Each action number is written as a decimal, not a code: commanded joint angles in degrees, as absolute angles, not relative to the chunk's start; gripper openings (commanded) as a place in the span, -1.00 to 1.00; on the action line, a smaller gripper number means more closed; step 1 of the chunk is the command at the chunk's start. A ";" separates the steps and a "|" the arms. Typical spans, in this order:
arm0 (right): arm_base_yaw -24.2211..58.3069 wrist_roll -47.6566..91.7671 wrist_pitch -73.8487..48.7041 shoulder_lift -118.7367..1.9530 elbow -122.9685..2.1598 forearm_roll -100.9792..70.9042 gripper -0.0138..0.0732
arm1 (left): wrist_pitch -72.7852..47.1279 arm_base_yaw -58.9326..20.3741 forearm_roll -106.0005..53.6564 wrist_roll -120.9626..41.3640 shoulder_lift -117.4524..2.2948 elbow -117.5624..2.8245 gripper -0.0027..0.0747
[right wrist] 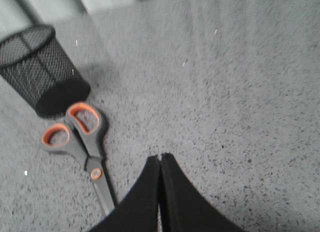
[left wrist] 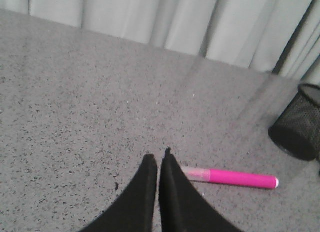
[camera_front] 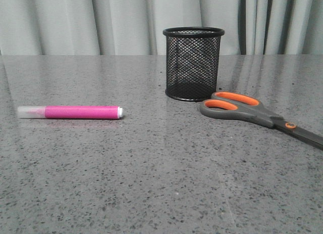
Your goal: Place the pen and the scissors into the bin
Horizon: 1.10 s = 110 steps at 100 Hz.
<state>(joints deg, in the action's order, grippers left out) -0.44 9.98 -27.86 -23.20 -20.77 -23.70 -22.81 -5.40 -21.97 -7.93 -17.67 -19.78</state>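
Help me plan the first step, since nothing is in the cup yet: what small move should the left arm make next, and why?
Probably open the left gripper. Its fingers look closed, holding nothing, while the pink pen lies flat on the table just beside them, apart from the mesh pen cup. Closed fingers cannot straddle the pen.

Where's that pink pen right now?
In the front view the pen lies flat on the table's left side, well left of the bin, untouched.
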 commanded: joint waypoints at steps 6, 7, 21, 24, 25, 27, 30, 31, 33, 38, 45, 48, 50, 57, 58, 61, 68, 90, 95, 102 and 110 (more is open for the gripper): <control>-0.71 12.29 -29.80 -31.73 -28.27 -23.51 -0.81 | -25.92 -5.37 -21.38 -10.39 -26.84 -27.42 -0.98; -0.71 12.29 -30.05 -32.22 -28.68 -23.51 -0.81 | -26.32 -5.37 -21.38 -10.39 -27.15 -27.85 -0.98; -0.71 14.20 -31.40 -35.04 -31.47 -23.80 -0.70 | -27.13 -5.37 -22.68 -11.50 -31.50 -30.06 -0.97; -0.71 14.51 -31.54 -35.40 -31.83 -24.04 -0.65 | -27.13 -5.37 -23.56 -12.49 -32.06 -30.34 -0.96; -0.71 14.63 -31.89 -35.42 -32.18 -24.17 -0.57 | -27.13 -5.37 -23.84 -13.34 -32.18 -30.47 -0.95; -0.71 14.76 -32.01 -35.68 -32.41 -24.27 -0.52 | -27.13 -5.37 -24.70 -14.54 -32.60 -30.60 -0.92; -0.71 14.89 -32.17 -35.97 -32.89 -24.49 -0.36 | -27.30 -5.37 -25.88 -16.05 -33.11 -30.90 -0.87; -0.71 14.89 -32.17 -35.93 -33.00 -24.52 -0.32 | -27.39 -5.37 -26.50 -16.64 -33.39 -30.99 -0.84; -0.59 14.89 -32.29 -36.04 -33.11 -24.52 -0.25 | -27.44 -5.37 -27.15 -17.18 -33.65 -31.15 -0.80; -0.33 14.89 -32.29 -36.40 -33.74 -24.62 0.01 | -27.44 -5.37 -29.91 -19.20 -34.69 -31.53 -0.64; -0.23 14.89 -32.29 -36.46 -34.35 -24.62 0.27 | -27.44 -5.37 -33.03 -21.90 -35.98 -31.98 -0.37; -0.23 15.06 -32.41 -36.46 -34.74 -24.62 0.32 | -27.30 -5.37 -34.45 -23.53 -36.49 -32.25 -0.23; -0.23 15.06 -32.49 -36.46 -34.89 -24.62 0.32 | -27.14 -5.37 -35.58 -24.32 -36.89 -32.37 -0.16; -0.23 15.76 -33.15 -36.46 -35.43 -24.72 0.31 | -27.47 -5.37 -40.07 -30.39 -38.40 -32.96 0.01; -0.23 15.91 -33.23 -36.46 -35.44 -24.64 0.31 | -27.62 -5.37 -40.96 -31.73 -38.76 -33.14 0.02; -0.23 16.17 -33.23 -36.46 -35.44 -24.91 0.31 | -28.29 -5.37 -42.32 -33.84 -39.34 -33.47 0.03; -0.23 16.42 -33.51 -36.46 -35.44 -25.16 0.31 | -31.20 -5.37 -46.71 -41.57 -41.75 -34.92 0.02; -0.23 17.77 -33.75 -36.46 -35.44 -25.16 0.31 | -44.63 -5.37 -52.80 -64.45 -54.73 -43.07 0.02; -0.23 18.19 -33.75 -36.46 -35.44 -25.16 0.31 | -47.27 -5.37 -52.92 -70.65 -58.08 -44.96 0.02; -0.23 18.50 -33.75 -36.46 -35.44 -25.16 0.31 | -50.56 -5.48 -52.95 -77.87 -62.69 -47.39 0.02; -0.23 18.50 -33.75 -36.46 -35.44 -25.16 0.31 | -53.36 -6.69 -53.05 -84.59 -67.45 -49.87 0.02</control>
<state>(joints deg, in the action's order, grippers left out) -0.33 17.60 -36.69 -36.04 -33.36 -24.07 -50.49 -5.51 -49.75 -76.14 -64.05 -45.81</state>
